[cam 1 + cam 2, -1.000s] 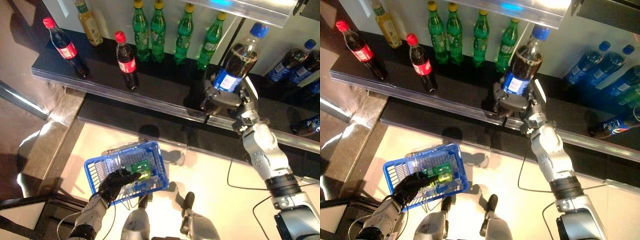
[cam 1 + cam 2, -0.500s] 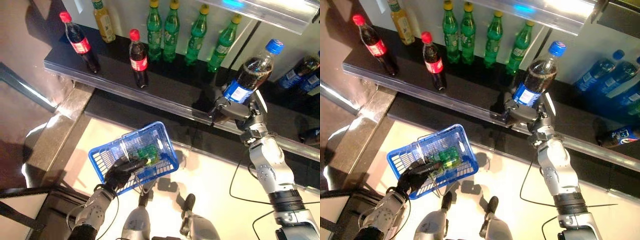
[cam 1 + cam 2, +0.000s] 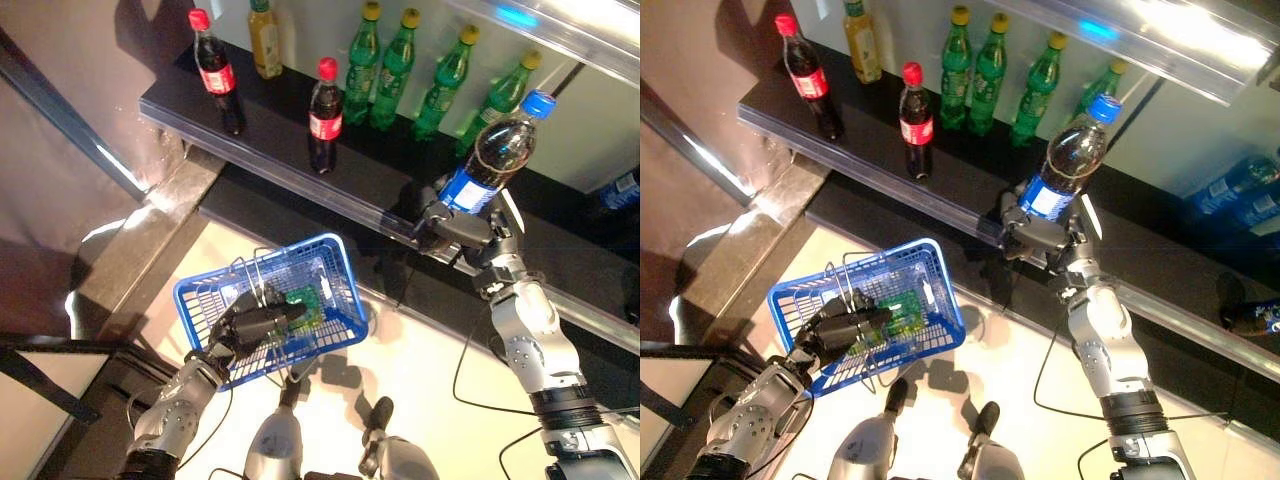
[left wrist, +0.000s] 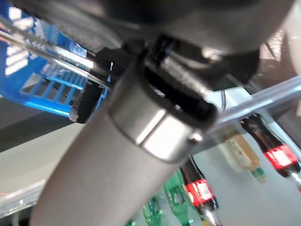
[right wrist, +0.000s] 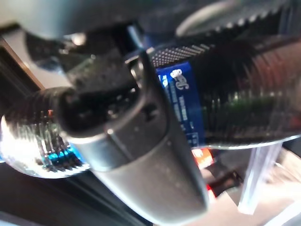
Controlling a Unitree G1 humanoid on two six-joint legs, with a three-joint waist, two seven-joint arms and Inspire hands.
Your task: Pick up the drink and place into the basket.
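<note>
since a moment ago the basket (image 3: 268, 305) sits higher and nearer the shelf (image 3: 330, 160), carried by the left hand (image 3: 245, 325) clasped on its wire handle. right hand (image 3: 455, 228) is wrapped round the drink (image 3: 487, 165), a dark cola bottle with blue cap and label, held tilted in front of the shelf, well apart from the basket. best swing it across over the basket and lower it before letting go.

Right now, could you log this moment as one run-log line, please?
right hand: grips cola bottle | left hand: holds blue basket by handle | bottle not yet in basket
</note>
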